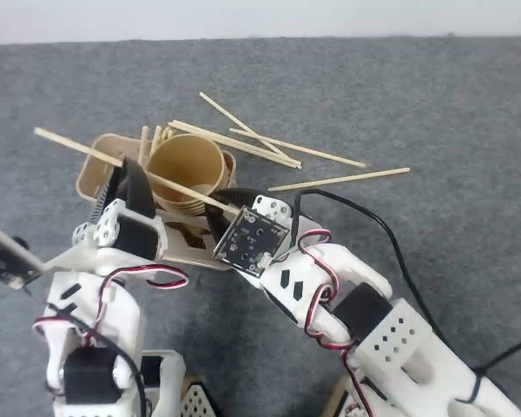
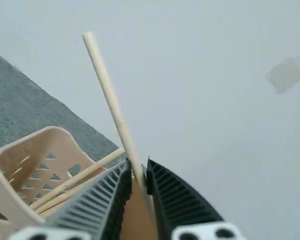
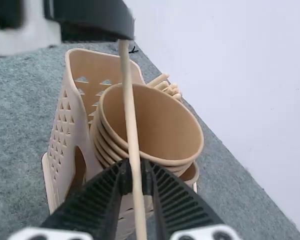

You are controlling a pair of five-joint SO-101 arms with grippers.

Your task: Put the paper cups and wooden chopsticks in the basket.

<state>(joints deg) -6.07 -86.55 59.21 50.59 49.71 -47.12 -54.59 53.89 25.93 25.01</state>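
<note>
The stack of brown paper cups [image 1: 187, 165] already sits in the beige perforated plastic basket [image 1: 85, 174], upper left of centre in the high view. A few upright wooden chopsticks [image 1: 152, 135] stand at its far side. 1 long pale wooden chopstick [image 1: 78, 146] crosses above the cups, pinched at once by the left gripper [image 2: 138, 170] and the right gripper [image 3: 134, 167]. About 5 loose chopsticks [image 1: 339, 180] lie on the grey mat [image 1: 434, 104] right of the basket, not yet collected.

Stacked cups [image 1: 184, 165] sit in the basket [image 1: 87, 174]; loose chopsticks [image 1: 339, 179] lie just right of it.
</note>
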